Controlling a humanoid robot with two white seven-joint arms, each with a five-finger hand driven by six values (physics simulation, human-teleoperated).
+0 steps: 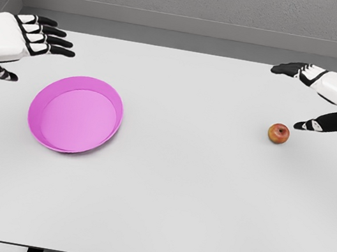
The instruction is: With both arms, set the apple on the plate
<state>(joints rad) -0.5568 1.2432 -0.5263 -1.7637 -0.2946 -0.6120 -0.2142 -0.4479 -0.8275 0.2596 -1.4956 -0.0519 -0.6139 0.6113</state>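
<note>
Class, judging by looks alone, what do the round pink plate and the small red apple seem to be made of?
Round pink plate: probably matte plastic; even colour, no glare, thin raised rim. Small red apple: apparently real fruit skin; mottled red and yellow, slight sheen. It is a render, so neither is certain.

No text, label, brand, number or sign could be read anywhere; nothing legible was printed on the objects or surfaces that were shown.

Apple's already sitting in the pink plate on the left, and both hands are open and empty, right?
Not quite: the apple lies on the bare table at right, near the right hand, well apart from the pink plate. Head view shows it. Both hands, including the left hand, are open and empty.
</note>
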